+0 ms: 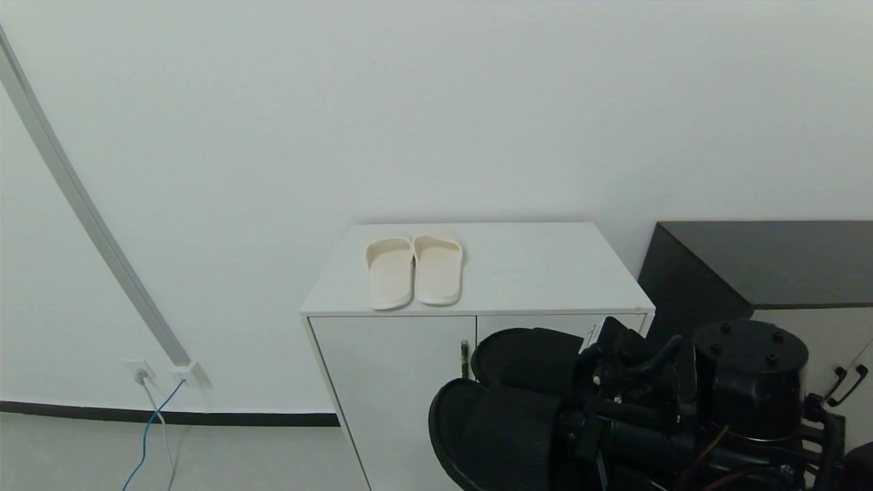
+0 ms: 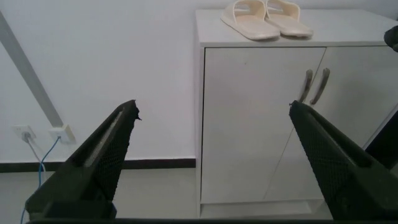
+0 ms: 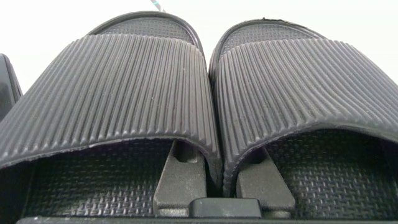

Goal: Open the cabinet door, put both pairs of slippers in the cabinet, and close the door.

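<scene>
Far left, a grey conduit (image 1: 82, 204) slants down the wall to two wall sockets (image 1: 140, 372), with a blue cable (image 1: 146, 429) trailing to the floor. The left gripper (image 2: 212, 107) is spread wide, holding nothing, its two dark fingers (image 2: 106, 155) framing the white cabinet (image 2: 249, 124) in front of it.

On to the cabinet itself: both doors are shut, so the inside is hidden, and a pair of slim handles (image 2: 321, 86) stands upright at the centre seam. On top, towards the left side, lie the cream slippers (image 1: 392, 273), smooth, pale, wide-strapped. They rest side by side and touching, flat on the top panel.

Lower and to the right come the black slippers (image 1: 518, 389), held up in front of the cabinet's right door and reaching across to the seam. They are matte black with finely ribbed straps and a textured footbed. The right gripper (image 3: 222, 183) has one finger (image 3: 180, 180) tucked under each strap, clamping the two inner walls together, so the pair hangs as one.

Far right stands a dark cabinet (image 1: 764, 262) against the wall, just beside the white one.
</scene>
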